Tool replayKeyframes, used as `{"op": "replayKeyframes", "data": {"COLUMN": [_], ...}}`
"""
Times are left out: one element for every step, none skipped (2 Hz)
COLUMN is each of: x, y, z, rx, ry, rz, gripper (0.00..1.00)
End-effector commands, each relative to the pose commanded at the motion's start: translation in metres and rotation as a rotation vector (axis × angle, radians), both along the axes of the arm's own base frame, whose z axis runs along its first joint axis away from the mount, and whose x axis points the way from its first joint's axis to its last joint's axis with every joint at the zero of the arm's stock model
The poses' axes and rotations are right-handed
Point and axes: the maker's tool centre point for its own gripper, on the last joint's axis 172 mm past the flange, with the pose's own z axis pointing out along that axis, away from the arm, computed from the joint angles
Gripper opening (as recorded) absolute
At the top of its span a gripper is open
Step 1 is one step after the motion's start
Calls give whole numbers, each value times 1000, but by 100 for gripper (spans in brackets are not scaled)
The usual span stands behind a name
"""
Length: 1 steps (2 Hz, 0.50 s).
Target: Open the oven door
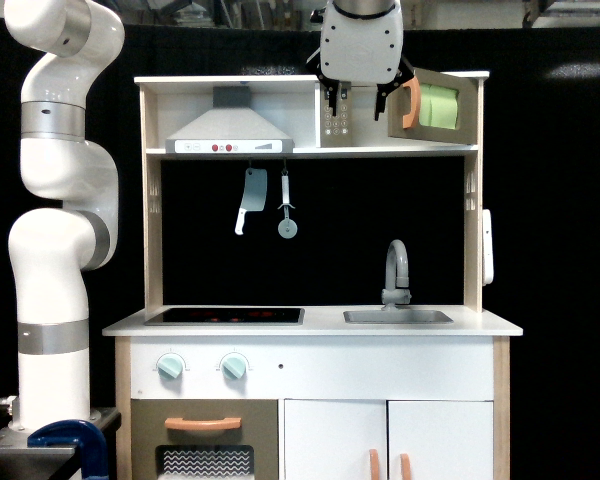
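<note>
The oven door (442, 107) is the small taupe panel with a yellow-green window at the top right of the toy kitchen. It stands swung outward, its left edge with the vertical orange handle (410, 103) coming away from the cabinet. My gripper (358, 100) hangs from above, just left of that handle and in front of the grey keypad panel (337, 118). Its dark fingers (332, 101) are spread apart with nothing between them. The right finger is close to the handle; I cannot tell whether it touches.
A range hood (229, 130) fills the upper shelf's left. A toy cleaver (248, 198) and pizza cutter (287, 210) hang below it. Lower down are the faucet (396, 272), sink (397, 316), cooktop (225, 316) and the larger door with a horizontal orange handle (202, 424).
</note>
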Motion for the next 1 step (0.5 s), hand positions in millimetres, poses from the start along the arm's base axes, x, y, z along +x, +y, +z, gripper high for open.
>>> {"op": "replayKeyframes", "data": {"x": [-12], "y": [-12], "z": [-28], "rx": [0], "ry": [0], "rz": [0], "gripper": [100]}}
